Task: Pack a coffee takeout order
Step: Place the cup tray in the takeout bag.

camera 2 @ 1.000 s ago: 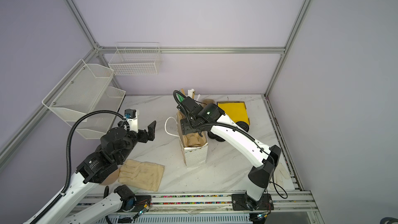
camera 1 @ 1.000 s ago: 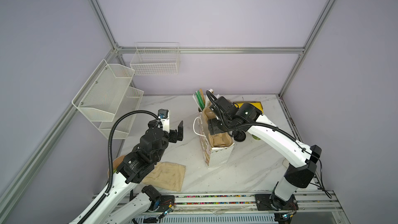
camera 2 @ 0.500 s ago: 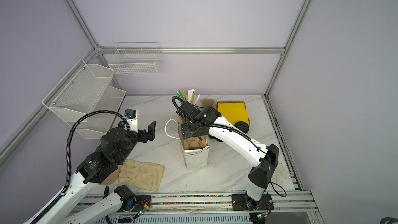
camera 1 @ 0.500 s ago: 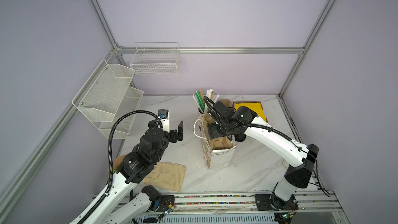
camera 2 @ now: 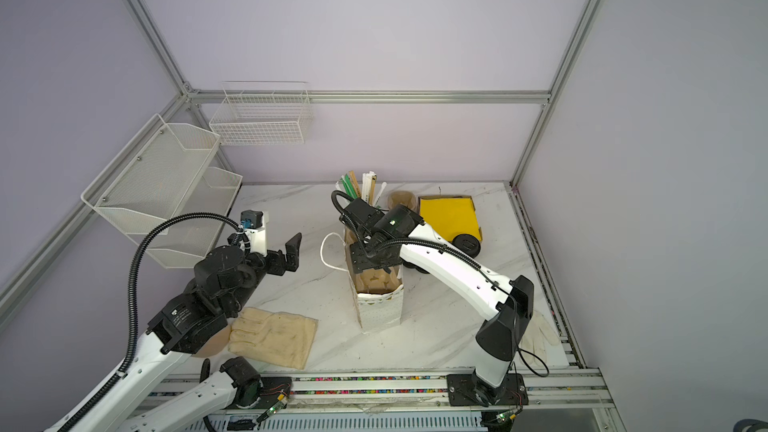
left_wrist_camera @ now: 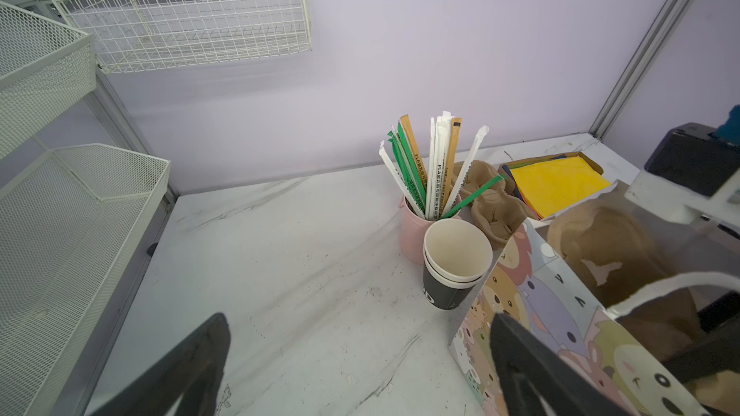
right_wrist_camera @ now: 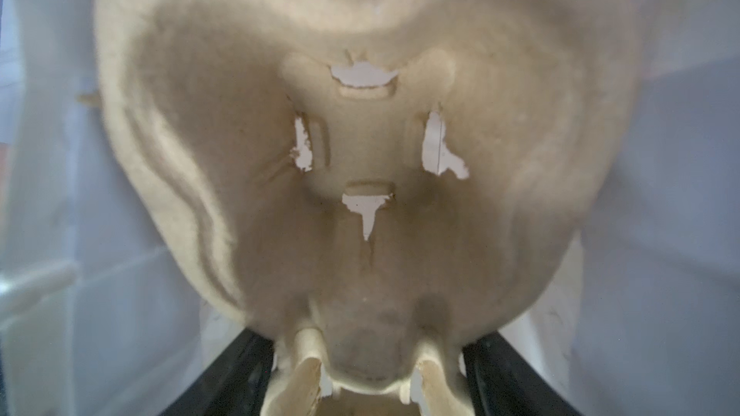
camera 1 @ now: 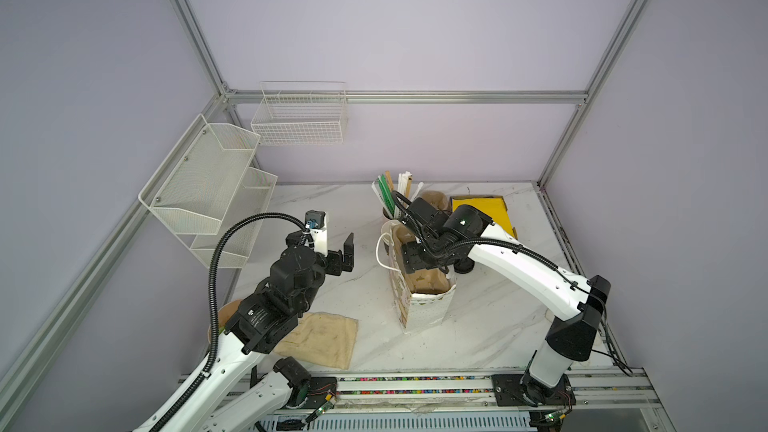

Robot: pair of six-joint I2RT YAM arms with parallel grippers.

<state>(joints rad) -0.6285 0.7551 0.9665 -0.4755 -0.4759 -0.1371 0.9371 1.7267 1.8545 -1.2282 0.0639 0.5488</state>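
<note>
A white paper bag [camera 1: 426, 311] with cartoon animals [left_wrist_camera: 560, 314] stands open mid-table. My right gripper [camera 1: 419, 261] reaches into its mouth, shut on a brown moulded-pulp cup carrier [camera 1: 430, 282] that sits inside the bag. In the right wrist view the carrier [right_wrist_camera: 360, 154] fills the frame, and the right gripper [right_wrist_camera: 368, 378] has a black finger on each side of its near end. The yellow paper sheet [camera 1: 482, 209] lies in a shallow box at the back right. A black-lidded cup [camera 2: 467, 244] stands beside it. My left gripper [camera 1: 338, 257] hovers open and empty left of the bag.
Lidless nested cups [left_wrist_camera: 456, 262], a pink pot of wrapped straws [left_wrist_camera: 412, 230] and spare carriers [left_wrist_camera: 492, 210] stand behind the bag. A tan glove [camera 1: 320, 336] lies front left and a white glove [camera 2: 536, 332] front right. Mesh shelves [camera 1: 199, 201] and a wire basket [camera 1: 301, 118] hang on the walls.
My right gripper has sunk a little deeper into the bag with the carrier. The left arm has not moved.
</note>
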